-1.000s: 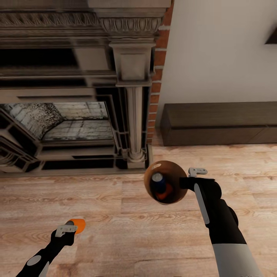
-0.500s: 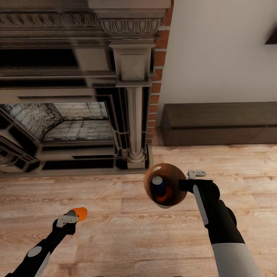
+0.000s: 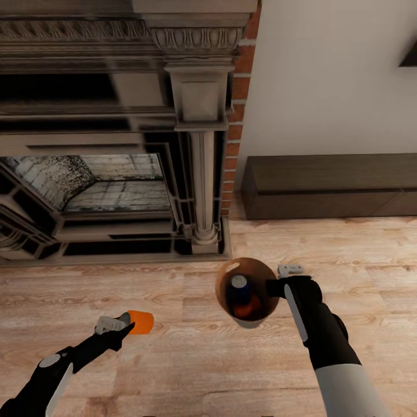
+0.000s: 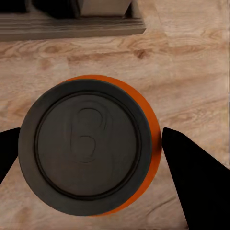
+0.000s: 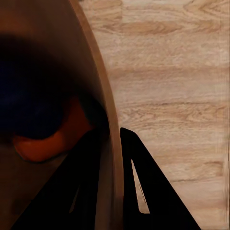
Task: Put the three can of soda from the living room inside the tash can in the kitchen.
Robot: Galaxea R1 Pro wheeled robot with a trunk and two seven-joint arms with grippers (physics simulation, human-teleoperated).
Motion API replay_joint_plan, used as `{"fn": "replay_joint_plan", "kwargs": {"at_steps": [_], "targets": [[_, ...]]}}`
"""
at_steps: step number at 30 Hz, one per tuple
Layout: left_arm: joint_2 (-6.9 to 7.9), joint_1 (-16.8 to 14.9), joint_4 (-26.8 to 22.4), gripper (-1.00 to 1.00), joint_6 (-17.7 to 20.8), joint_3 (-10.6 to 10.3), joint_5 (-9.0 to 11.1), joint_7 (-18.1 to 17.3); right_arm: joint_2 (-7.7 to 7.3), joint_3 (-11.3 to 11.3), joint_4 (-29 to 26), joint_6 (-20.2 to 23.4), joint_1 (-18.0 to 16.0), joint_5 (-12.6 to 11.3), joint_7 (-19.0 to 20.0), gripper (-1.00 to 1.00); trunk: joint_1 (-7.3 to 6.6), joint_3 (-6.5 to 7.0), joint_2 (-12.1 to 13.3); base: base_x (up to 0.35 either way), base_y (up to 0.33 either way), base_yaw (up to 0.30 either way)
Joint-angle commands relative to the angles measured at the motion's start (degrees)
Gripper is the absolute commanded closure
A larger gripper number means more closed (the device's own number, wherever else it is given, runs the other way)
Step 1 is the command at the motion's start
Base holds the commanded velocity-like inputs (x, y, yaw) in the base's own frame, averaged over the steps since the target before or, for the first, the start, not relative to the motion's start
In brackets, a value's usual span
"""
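Before the fireplace (image 3: pixel 116 174), my left gripper (image 3: pixel 119 325) pinched the third soda can (image 3: pixel 141 322), now swung nearer the trash can (image 3: pixel 248 289); right jaws clamped on its rim, two cans inside.

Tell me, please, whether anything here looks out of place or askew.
Yes. The trash can hangs in mid-air over the wood floor, gripped by its rim in the right gripper, with a dark blue can and an orange can inside. The left gripper holds a third can tipped on its side.
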Motion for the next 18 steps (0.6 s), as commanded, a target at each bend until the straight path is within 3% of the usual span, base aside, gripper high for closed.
{"fn": "replay_joint_plan", "kwargs": {"at_steps": [1,5,9,18], "targets": [[0.00,0.00,-0.53,1.00,1.32,0.80,-0.04,-2.44,0.00,1.31,0.55,-0.08,-0.02,-1.50,0.20,1.00,0.00,0.01,0.00,0.000,0.000,0.000],[0.00,0.00,-2.34,1.00,3.91,2.69,-0.09,-9.22,-0.01,3.25,1.40,-0.17,-0.02,-1.46,0.14,1.00,0.00,0.01,0.00,0.000,0.000,0.000],[0.32,0.00,-7.21,1.00,12.02,4.53,-0.12,-15.34,0.05,3.90,2.87,-0.24,-0.02,-1.45,0.17,1.00,0.00,0.01,0.00,0.000,0.000,0.000],[0.45,0.00,-12.70,1.00,19.21,5.35,-0.16,-22.62,0.06,4.03,5.28,-0.37,-0.02,-1.45,0.12,1.00,0.00,0.01,0.00,0.000,0.000,0.000]]}}
